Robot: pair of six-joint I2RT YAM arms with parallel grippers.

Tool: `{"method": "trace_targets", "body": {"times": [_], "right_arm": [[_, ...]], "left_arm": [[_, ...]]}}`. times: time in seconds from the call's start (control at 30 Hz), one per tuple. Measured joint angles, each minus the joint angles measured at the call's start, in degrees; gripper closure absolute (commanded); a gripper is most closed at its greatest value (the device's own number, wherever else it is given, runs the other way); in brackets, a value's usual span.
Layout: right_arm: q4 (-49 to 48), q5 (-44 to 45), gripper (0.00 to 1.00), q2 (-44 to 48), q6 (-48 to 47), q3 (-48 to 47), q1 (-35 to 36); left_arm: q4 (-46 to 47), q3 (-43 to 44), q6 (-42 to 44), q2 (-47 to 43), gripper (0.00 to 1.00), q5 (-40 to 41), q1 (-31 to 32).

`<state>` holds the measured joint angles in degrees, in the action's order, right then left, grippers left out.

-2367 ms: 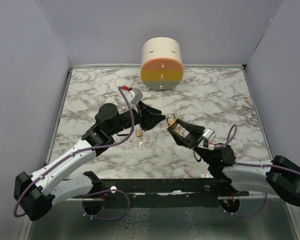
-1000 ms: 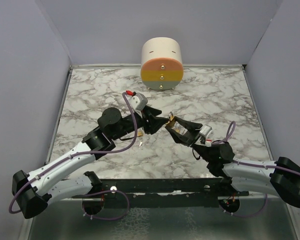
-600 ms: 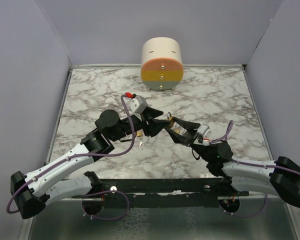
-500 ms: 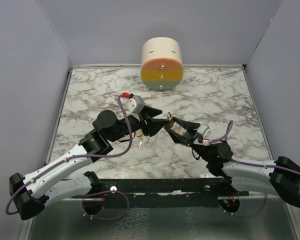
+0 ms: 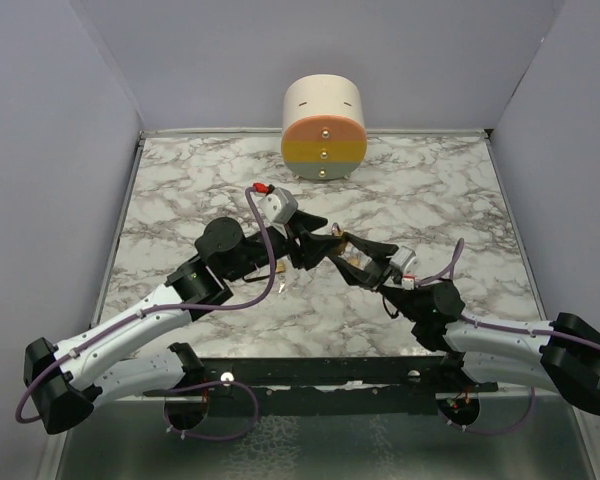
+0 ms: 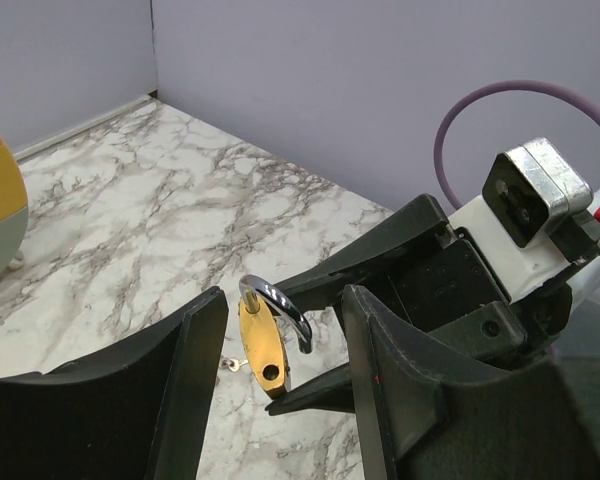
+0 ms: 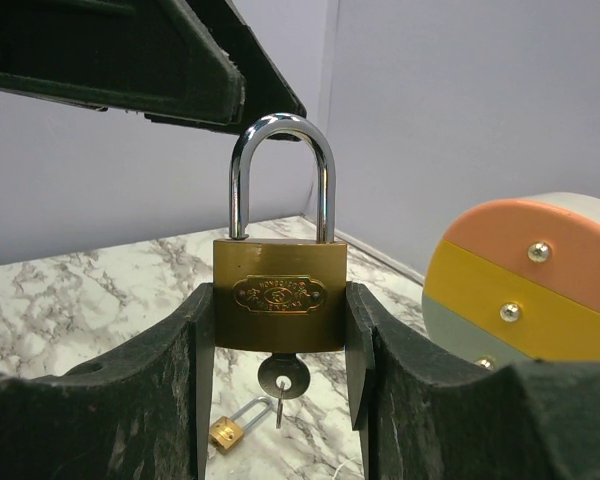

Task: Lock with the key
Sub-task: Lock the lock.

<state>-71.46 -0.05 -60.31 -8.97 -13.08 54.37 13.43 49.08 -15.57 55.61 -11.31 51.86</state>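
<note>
My right gripper (image 5: 348, 254) is shut on a brass padlock (image 7: 280, 295), gripping its body by both sides and holding it upright above the table. A key (image 7: 283, 378) sits in the keyhole underneath. My left gripper (image 5: 316, 246) is open, with its jaws on either side of the padlock (image 6: 263, 345) and silver shackle (image 6: 280, 305), apart from both. In the left wrist view the shackle's free end hangs beside the body, out of its hole. The left fingers (image 7: 180, 60) show above the shackle in the right wrist view.
A small second padlock (image 7: 225, 430) with keys lies on the marble table (image 5: 430, 200) below the grippers, also seen from above (image 5: 279, 269). A cream cylinder with orange, yellow and green bands (image 5: 324, 125) stands at the back wall. Grey walls enclose the table.
My left gripper has moved right and opened wider around the padlock's shackle. My right arm has shifted the padlock slightly left, still gripped.
</note>
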Motion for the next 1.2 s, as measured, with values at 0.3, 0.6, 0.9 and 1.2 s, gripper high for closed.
{"method": "trace_targets", "body": {"times": [0.3, 0.6, 0.9, 1.2], "right_arm": [[1.66, -1.11, 0.99, 0.22, -0.42, -0.04, 0.00], [1.68, -1.36, 0.99, 1.92, -0.42, -0.04, 0.00], [1.68, -1.75, 0.99, 2.36, -0.42, -0.04, 0.00], [1.16, -1.70, 0.99, 2.14, -1.11, -0.04, 0.00]], "left_arm": [[0.02, 0.20, 0.33, 0.81, 0.49, 1.90, 0.02], [0.04, 0.20, 0.76, 1.07, 0.62, 3.08, 0.02], [0.04, 0.22, 0.74, 1.09, 0.90, 3.21, 0.02], [0.02, 1.03, -0.83, 1.70, 1.00, 2.32, 0.02]]}}
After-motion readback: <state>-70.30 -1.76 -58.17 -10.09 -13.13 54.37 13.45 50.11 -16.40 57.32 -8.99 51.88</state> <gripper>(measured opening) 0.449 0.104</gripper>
